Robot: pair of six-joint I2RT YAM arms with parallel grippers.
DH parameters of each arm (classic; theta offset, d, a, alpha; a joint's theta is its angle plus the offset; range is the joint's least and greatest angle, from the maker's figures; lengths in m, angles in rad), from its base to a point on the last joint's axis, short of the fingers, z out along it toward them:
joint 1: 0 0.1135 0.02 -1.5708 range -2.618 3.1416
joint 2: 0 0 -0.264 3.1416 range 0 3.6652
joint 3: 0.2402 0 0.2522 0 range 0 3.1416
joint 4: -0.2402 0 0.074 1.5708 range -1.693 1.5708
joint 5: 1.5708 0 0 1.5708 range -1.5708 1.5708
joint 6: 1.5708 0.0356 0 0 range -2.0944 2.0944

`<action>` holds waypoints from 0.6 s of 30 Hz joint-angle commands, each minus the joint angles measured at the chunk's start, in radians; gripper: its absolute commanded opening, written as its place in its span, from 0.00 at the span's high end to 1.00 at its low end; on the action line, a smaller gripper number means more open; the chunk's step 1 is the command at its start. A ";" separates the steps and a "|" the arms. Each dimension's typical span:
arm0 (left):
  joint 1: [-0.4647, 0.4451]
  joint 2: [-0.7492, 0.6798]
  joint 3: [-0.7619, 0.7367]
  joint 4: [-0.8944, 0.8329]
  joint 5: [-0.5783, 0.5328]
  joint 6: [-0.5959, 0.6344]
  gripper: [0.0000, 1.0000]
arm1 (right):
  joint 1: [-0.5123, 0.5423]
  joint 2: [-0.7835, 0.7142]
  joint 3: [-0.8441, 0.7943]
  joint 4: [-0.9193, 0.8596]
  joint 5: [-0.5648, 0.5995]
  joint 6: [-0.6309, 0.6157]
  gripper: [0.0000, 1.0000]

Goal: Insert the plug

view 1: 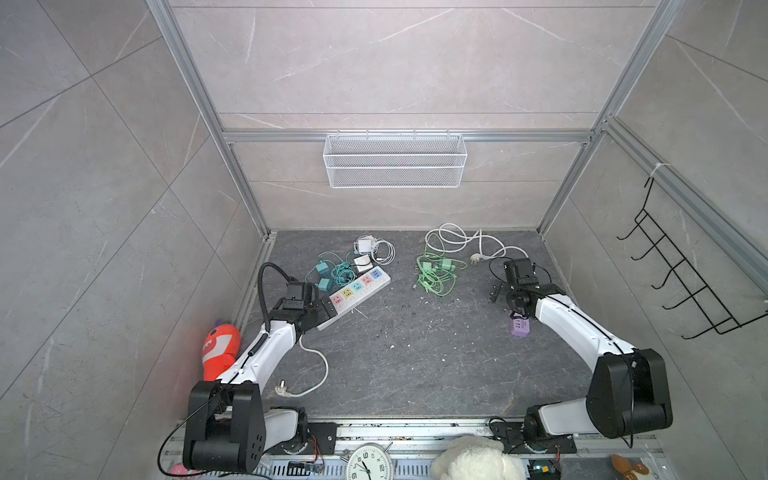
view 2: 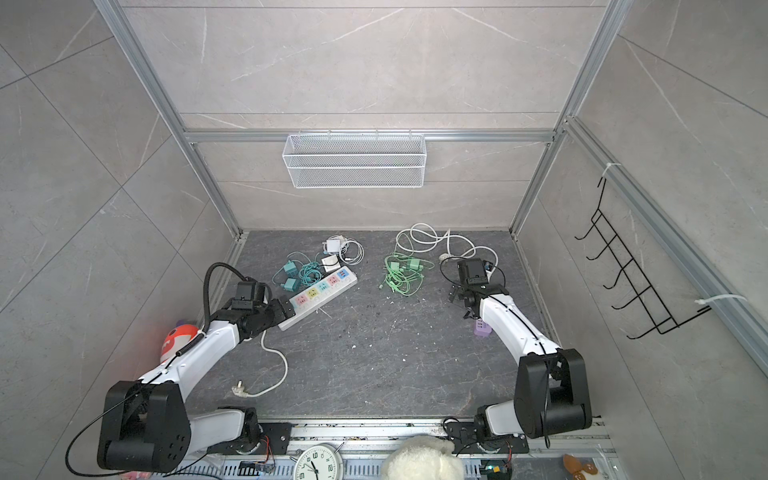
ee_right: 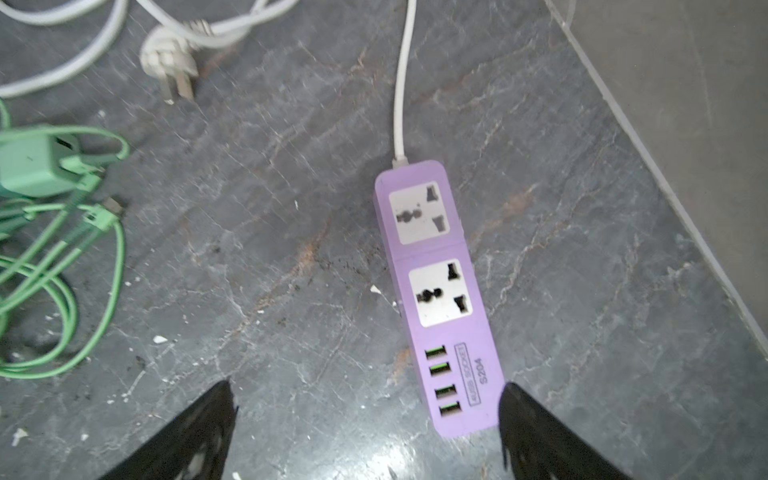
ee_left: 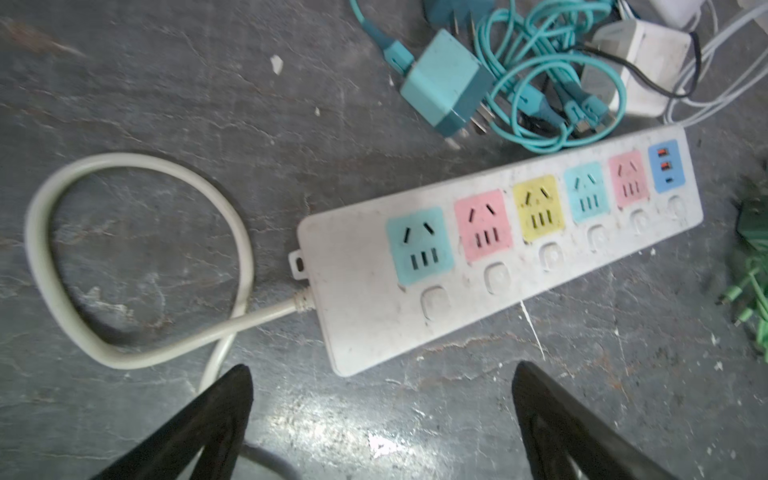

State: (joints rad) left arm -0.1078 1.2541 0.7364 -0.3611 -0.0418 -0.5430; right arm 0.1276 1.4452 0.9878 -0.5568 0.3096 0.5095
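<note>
At nine o'clock on the dark stone tabletop (view 1: 415,357): left gripper (ee_left: 382,370), jaws wide apart, holding nothing, poised by the cord end of the long white power strip with pastel sockets (ee_left: 365,328). Ten o'clock: teal cube charger with bare prongs (ee_left: 444,83), just beside that strip, unplugged. One o'clock: pale green cube charger among green cables (ee_right: 33,166); white three-pin plug (ee_right: 168,58) near. Three o'clock: lilac two-socket power strip (ee_right: 432,251); right gripper (ee_right: 366,384) over its USB end, jaws wide apart, empty. Step, as judged: approach, no plug seized. Next move calls for gripping one plug body and squaring prongs to slots.
</note>
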 commanded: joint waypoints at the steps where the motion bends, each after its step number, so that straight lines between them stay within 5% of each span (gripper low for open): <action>1: -0.020 -0.001 0.055 -0.055 0.033 -0.016 0.00 | -0.019 0.054 0.050 -0.102 -0.020 0.018 0.01; 7: -0.070 0.003 0.065 -0.079 0.022 0.006 0.00 | -0.022 0.090 0.055 -0.070 -0.086 0.005 0.01; 18: -0.066 0.220 0.201 -0.082 -0.017 0.049 0.00 | -0.022 0.072 0.023 -0.040 -0.140 -0.026 0.01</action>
State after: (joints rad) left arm -0.1802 1.4265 0.8520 -0.4332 -0.0280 -0.5323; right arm 0.1059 1.5322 1.0138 -0.5980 0.1967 0.5014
